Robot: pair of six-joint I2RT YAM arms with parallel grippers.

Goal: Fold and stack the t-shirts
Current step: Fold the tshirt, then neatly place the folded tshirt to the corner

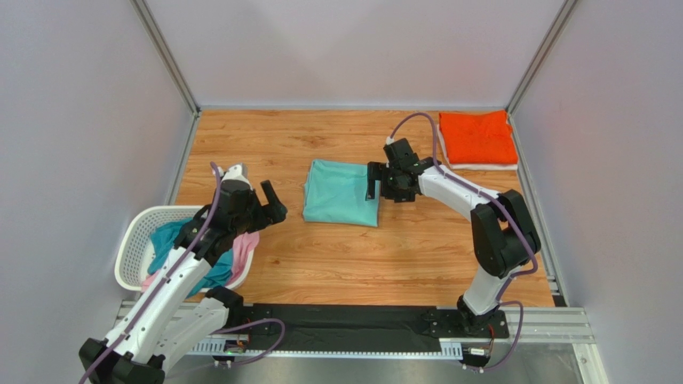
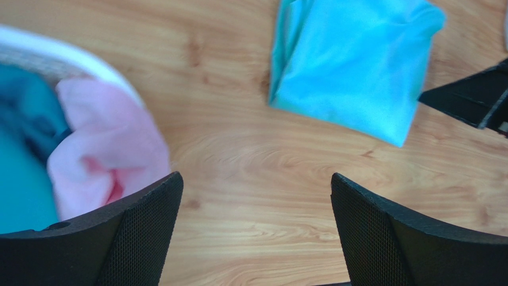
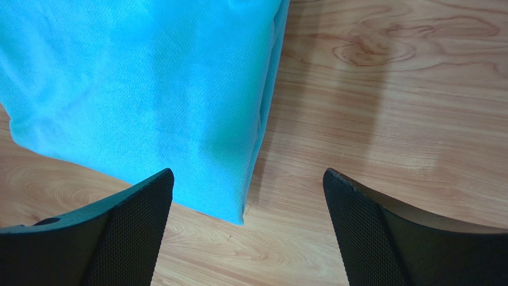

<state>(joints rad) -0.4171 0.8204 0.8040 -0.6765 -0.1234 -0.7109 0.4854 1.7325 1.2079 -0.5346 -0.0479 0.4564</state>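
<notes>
My right pincer (image 1: 374,186) stands with its jaws spread wide and nothing between them, poised at the right edge of the mint-teal t-shirt (image 1: 341,192). From its wrist camera the right pincer (image 3: 248,176) straddles that edge, one finger over the cloth (image 3: 137,89) and the other over bare wood. I cannot tell whether the fingers touch the cloth. The shirt lies folded into a rough rectangle in the middle of the desk (image 1: 321,256).

My left pincer (image 1: 271,202) is also spread apart and empty, hanging above the desk just right of the white laundry basket (image 1: 132,248). Its own camera looks between the fingers at the mint-teal shirt (image 2: 352,65) farther off, with the basket rim (image 2: 71,59) on the left.

One basket sits at the near left, and my left arm crosses over it. In it I count two shirts: a darker teal one (image 1: 168,240) and a pink one (image 1: 244,248) spilling over the right rim.

At the far right corner one orange t-shirt (image 1: 477,138) lies folded on a white one (image 1: 481,166), of which only a thin margin shows. That makes five shirts in all.
</notes>
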